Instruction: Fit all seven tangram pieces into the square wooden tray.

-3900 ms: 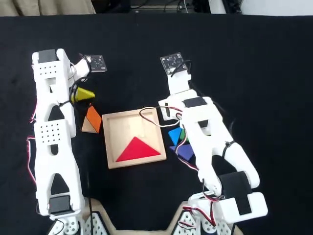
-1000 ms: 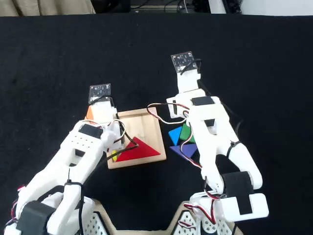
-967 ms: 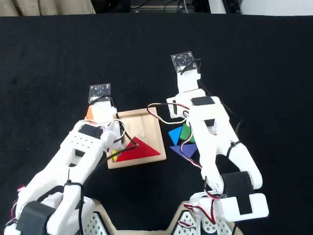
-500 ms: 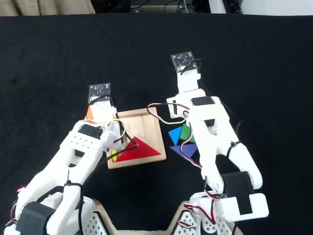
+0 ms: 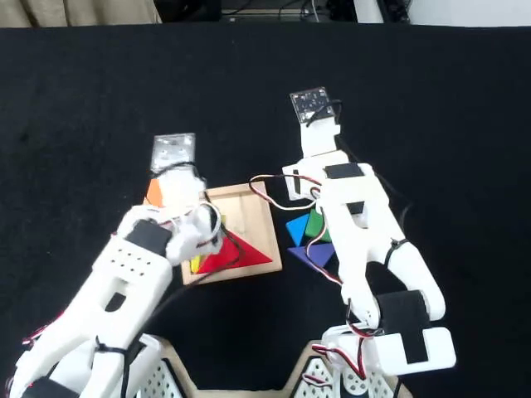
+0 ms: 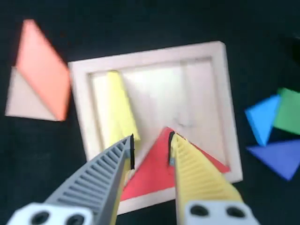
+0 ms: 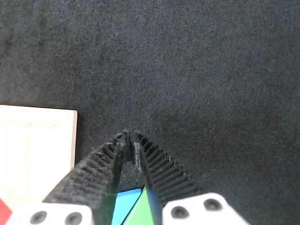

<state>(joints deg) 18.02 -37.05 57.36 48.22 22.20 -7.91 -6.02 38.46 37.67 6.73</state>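
1. The small square board point(image 5: 313, 103) at the far end of the right arm carries tiny marks, too small to read.
2. The square wooden tray point(image 6: 150, 52) is pale, smooth wood with a raised rim. It lies flat on the black cloth point(image 7: 211, 70), which has a fine felt-like nap.
3. The yellow piece point(image 6: 117, 112) is inside the tray. Its long axis runs along the tray wall on the side of the orange piece. I cannot tell whether it sits flat or leans on that wall.
4. The red triangle point(image 6: 157, 171) is large and flat. It lies in the tray with its long side against the wall nearest the arm bases, and its apex points to the tray's middle.
5. The left gripper point(image 6: 151, 146) hangs over that apex. Its ribbed grey and yellow jaws are parted, with nothing held between them.
6. The orange parallelogram point(image 6: 44, 70) lies on the cloth just outside the tray. One of its edges touches a tan triangle point(image 6: 23, 101).
7. On the tray's other side, a blue triangle point(image 6: 262, 122), a green piece point(image 6: 288, 110) and a purple triangle point(image 6: 279, 157) cluster close together on the cloth.
8. The right gripper point(image 7: 130, 138) is above bare cloth beyond the blue and green pieces. Its ribbed black jaws are pressed together at the tips, holding nothing.
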